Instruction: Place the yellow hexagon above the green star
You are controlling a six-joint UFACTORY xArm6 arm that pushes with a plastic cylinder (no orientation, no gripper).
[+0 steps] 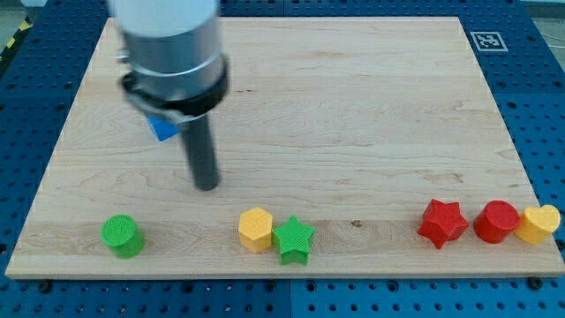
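Note:
The yellow hexagon (255, 229) lies near the view's bottom, touching the left side of the green star (293, 239). My tip (206, 185) rests on the board, above and to the left of the yellow hexagon, a short gap away from it. The rod rises from the tip into the large grey arm housing at the view's top left.
A green cylinder (121, 235) stands at the bottom left. A blue block (162, 129) is partly hidden behind the arm. At the bottom right, a red star (441, 223), a red cylinder (496, 221) and a yellow heart (538, 223) sit in a row. The wooden board (353, 106) lies on a blue perforated table.

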